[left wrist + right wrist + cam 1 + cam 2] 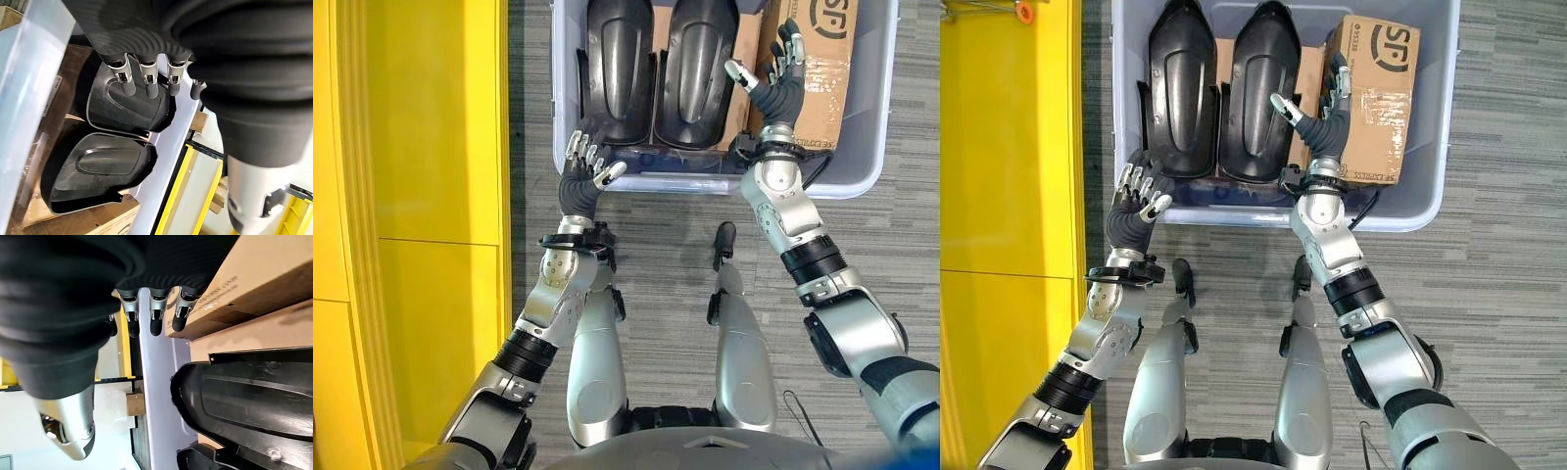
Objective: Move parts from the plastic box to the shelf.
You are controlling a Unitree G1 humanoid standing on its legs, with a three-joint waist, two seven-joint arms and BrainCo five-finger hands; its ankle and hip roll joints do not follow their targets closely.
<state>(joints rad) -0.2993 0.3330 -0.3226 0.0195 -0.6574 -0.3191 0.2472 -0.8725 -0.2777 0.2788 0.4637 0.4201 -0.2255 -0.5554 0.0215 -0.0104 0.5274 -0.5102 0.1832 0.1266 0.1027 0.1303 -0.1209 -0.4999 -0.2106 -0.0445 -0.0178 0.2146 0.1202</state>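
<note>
The right hand (1324,116) reaches into the plastic box (1435,147) with its fingers spread and relaxed, grasping nothing; it sits in the gap between the right-hand black part (1258,93) and a brown cardboard carton (1381,93), its thumb (1286,107) pointing toward the part and its fingers lying against the carton's side. The left hand (1136,206) is at the box's near-left corner, just at the rim, fingers loosely bent and holding nothing; its wrist view shows the dark fingertips (150,90) hanging over the box's edge, above the parts but not clearly touching them.

Two black moulded parts lie side by side inside the box, long and shell-shaped, the left part (1180,88) close beside the right one, both resting on a flat sheet of brown cardboard (1310,69). The carton stands at the box's right side, sealed with tape.

The box is pale grey-blue and sits on a grey carpeted floor (1489,294). Along the robot's left runs a yellow shelf unit (1009,196), near the box.
</note>
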